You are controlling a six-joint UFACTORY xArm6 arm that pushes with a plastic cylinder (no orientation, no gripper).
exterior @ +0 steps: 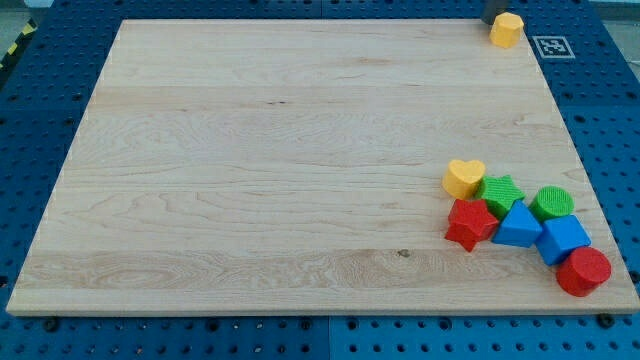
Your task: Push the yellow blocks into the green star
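A yellow hexagonal block (507,29) sits at the board's top right corner. My tip (493,18) shows as a dark shape at the view's top edge, touching or just up-left of that block. A yellow heart (463,177) lies at the lower right, touching the upper left side of the green star (500,189). The green star sits inside a tight cluster of blocks.
In the cluster are a green cylinder (552,203), a red star (470,223), a blue triangle (517,227), a blue cube (562,239) and a red cylinder (583,271). A black-and-white marker tag (551,45) lies off the wooden board (280,170), on the blue pegboard.
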